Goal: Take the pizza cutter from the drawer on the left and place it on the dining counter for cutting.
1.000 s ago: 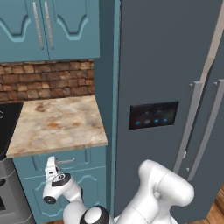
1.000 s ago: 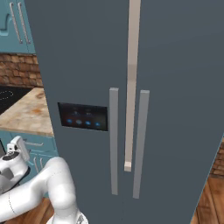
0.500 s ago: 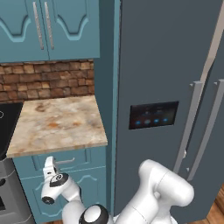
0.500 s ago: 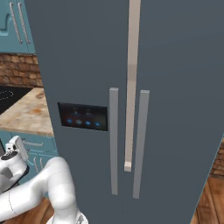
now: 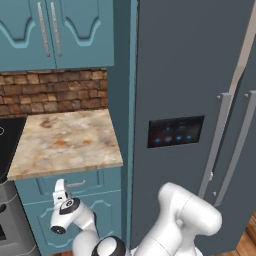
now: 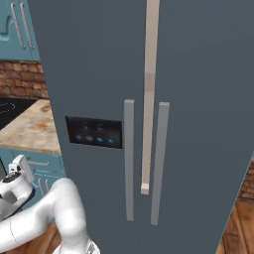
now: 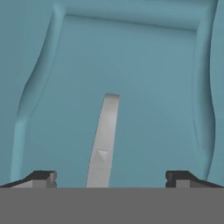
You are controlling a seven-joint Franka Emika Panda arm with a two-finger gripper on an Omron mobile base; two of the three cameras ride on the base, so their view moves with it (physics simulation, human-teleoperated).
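Hand (image 7: 109, 177) hovering close to the teal drawer (image 7: 131, 78) front, fingertips (image 7: 43, 177) spread wide apart, released, gripping nothing. Silver bar handle (image 7: 104, 140) running from approx 12 o'clock down to 6 o'clock in hand view, sitting between the two fingertips, closer to the 9 o'clock one; contact w/ the handle not clear. Framed panel edge curving round at 9, 12 and 3 o'clock.

In left base view, hand (image 5: 60, 187) poking up at approx 7 o'clock, right in front of the drawer (image 5: 95, 180), just beside its handle (image 5: 75, 184), under the marbled stone bench (image 5: 65, 142). Drawer looking closed, so cutter inside not visible. Brick wall (image 5: 50, 92) and teal upper cabinets (image 5: 55, 30) above the bench; dark cooktop (image 5: 7, 142) at 9 o'clock edge. Grey fridge (image 5: 195, 75) w/ dark control panel (image 5: 175, 131) taking up the 3 o'clock half.

In right base view, hand (image 6: 22, 166) at approx 8 o'clock near the drawer (image 6: 42, 162), fridge (image 6: 198, 99) w/ twin vertical handles (image 6: 129, 158) centre.
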